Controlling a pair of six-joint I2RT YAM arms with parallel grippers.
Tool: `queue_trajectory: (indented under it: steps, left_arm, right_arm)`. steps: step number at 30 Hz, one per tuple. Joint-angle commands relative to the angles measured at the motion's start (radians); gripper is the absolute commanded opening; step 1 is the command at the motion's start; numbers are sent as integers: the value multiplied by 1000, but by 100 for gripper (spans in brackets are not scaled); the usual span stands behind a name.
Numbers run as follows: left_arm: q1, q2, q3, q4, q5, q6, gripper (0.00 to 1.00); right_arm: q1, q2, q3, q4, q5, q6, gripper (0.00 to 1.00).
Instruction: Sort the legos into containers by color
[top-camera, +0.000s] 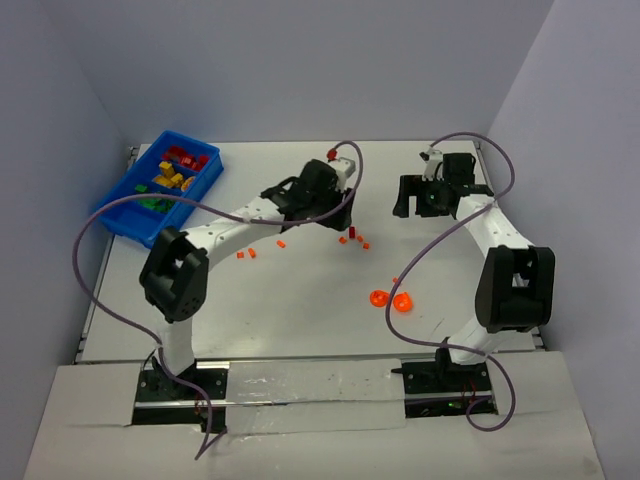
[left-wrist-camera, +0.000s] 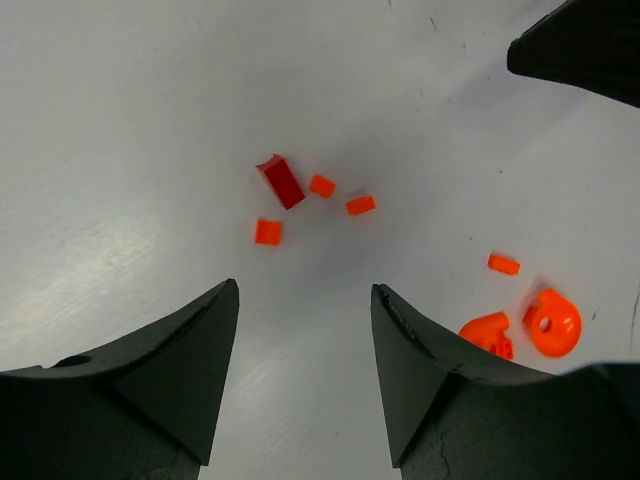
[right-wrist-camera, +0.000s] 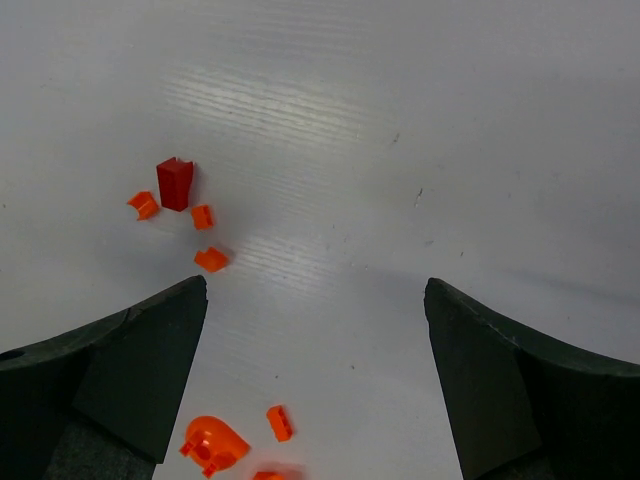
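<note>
Left gripper (left-wrist-camera: 305, 300) hovers over mid-table, jaws parted and empty, the red brick (left-wrist-camera: 282, 181) and tiny orange bits (left-wrist-camera: 267, 232) just ahead of its tips. Right gripper (right-wrist-camera: 316, 292) gapes wide above the white table (right-wrist-camera: 450, 150) (open room to its right). Blue bin (top-camera: 112, 218), holding sorted bricks, sits at the far-left edge.

Lit brightly and evenly from overhead, with only faint, soft shadows on the white table (top-camera: 300, 320) and a cool bluish cast throughout. Streaked with pale glare across the tabletop in both wrist views (strongest mid-frame in the right one) and dimmed by a soft grey shadow just ahead of the left gripper (left-wrist-camera: 305, 288). Sharp on the small orange bricks (left-wrist-camera: 322, 185), yet smeared on one orange piece (right-wrist-camera: 268, 476) at the bottom edge of the right wrist view.
</note>
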Motion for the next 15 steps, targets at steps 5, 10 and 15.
queue_trajectory:
  steps: [5,10,15]
  left_arm:
    - [-114,241,288,-144,-313,-240,64]
    - [-123,320,355,-162,-392,-257,55]
    - [-121,370,367,-156,-444,-250,53]
  right_arm:
    - [-62,-81,-17,24,-25,33,96]
    - [-90,-90,-12,25,-41,39,96]
    - [-96,-94,-16,29,-54,41,96]
